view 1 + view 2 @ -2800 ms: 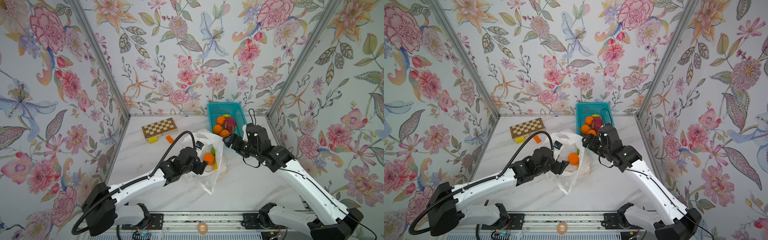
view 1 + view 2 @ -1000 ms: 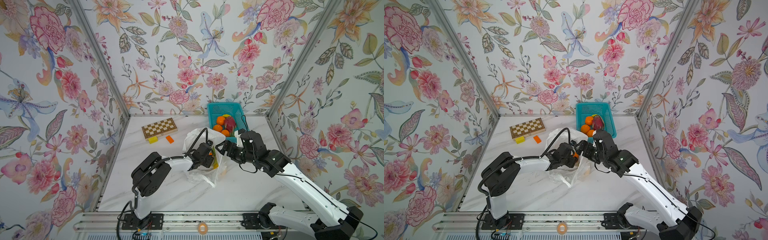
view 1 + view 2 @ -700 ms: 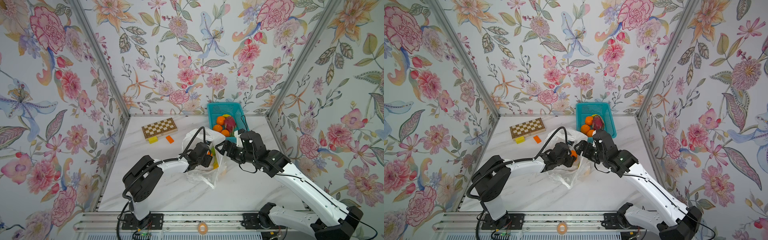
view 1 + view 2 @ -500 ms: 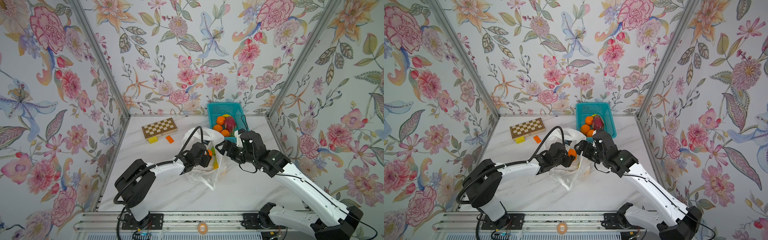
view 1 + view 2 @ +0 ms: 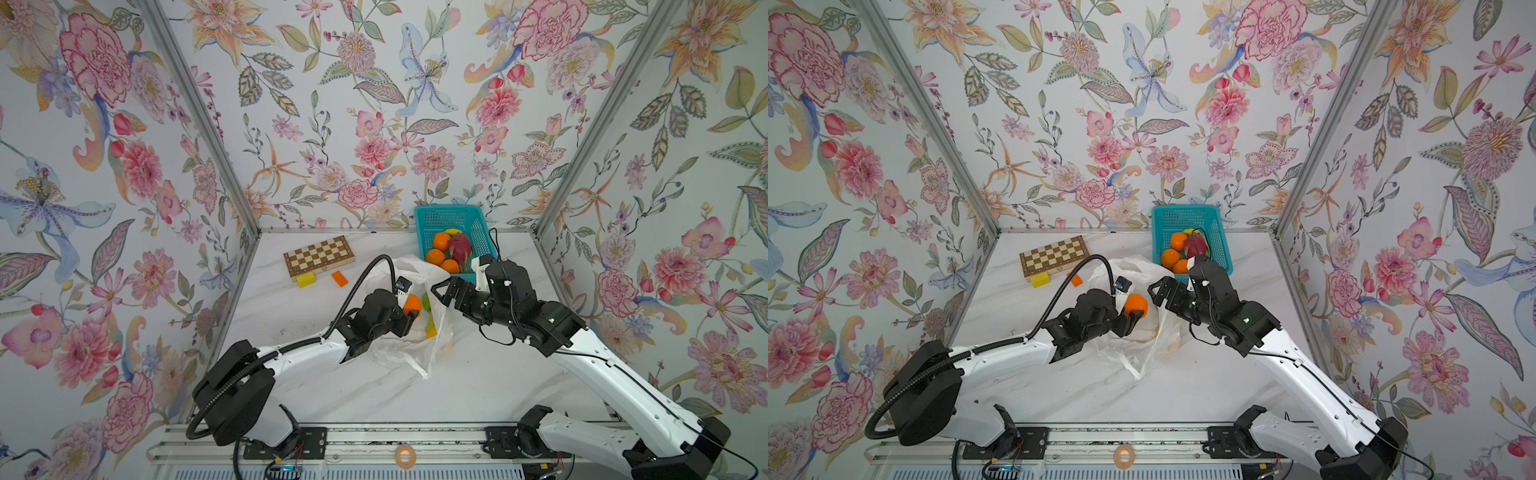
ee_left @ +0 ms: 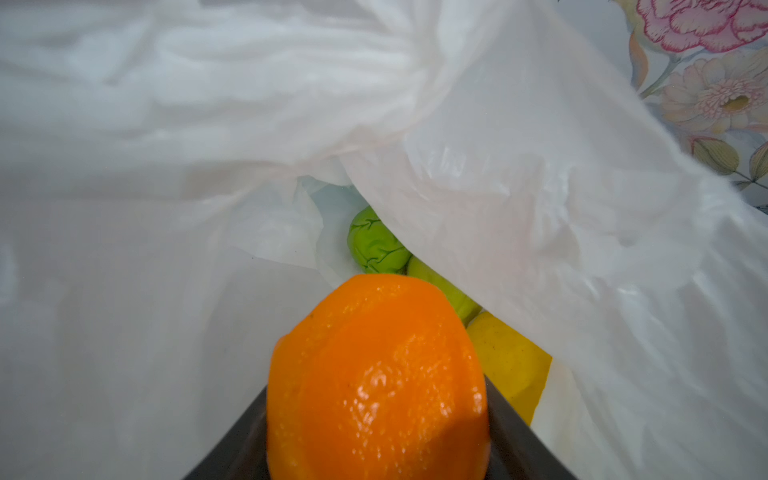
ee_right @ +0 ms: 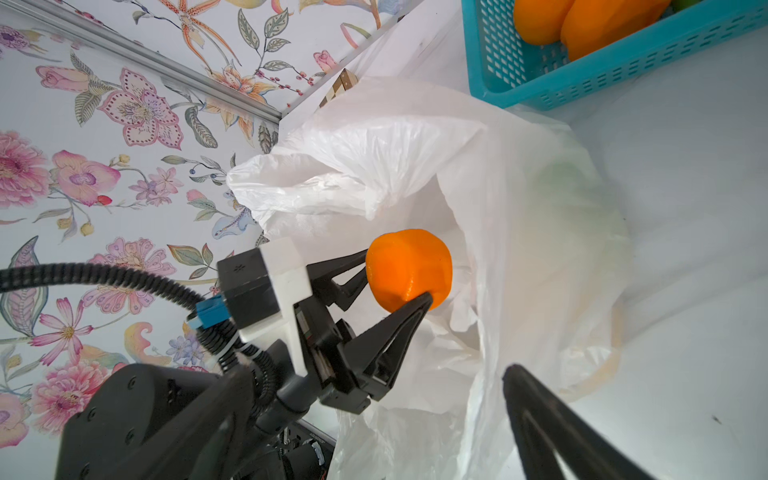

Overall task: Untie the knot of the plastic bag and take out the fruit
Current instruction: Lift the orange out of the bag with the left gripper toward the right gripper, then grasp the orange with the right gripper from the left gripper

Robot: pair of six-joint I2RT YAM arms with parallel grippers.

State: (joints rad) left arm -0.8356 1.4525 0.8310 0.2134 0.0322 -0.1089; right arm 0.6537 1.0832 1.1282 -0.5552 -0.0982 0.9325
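Note:
My left gripper (image 5: 411,311) is shut on a round orange (image 5: 412,304), held just above the open mouth of the plastic bag (image 5: 405,351). The wrist view shows the orange (image 6: 376,374) between dark fingers, with green fruit (image 6: 374,245) and a yellow one (image 6: 507,361) still inside the bag (image 6: 540,166). My right gripper (image 5: 440,293) stands open beside the bag's right edge, holding nothing; its view shows the held orange (image 7: 409,268). The knot is out of view. More fruit, oranges (image 5: 440,241) and a dragon fruit (image 5: 460,247), lies in the teal basket (image 5: 484,237).
A wooden chessboard (image 5: 319,259) lies at the back left, with a yellow block (image 5: 305,280) and an orange block (image 5: 339,278) in front of it. The basket stands against the back wall near the right corner. Flowered walls close three sides.
My left gripper has drawn the orange up out of the bag's mouth while its arm swung round. The right gripper has stayed beside the bag and opened slightly wider.

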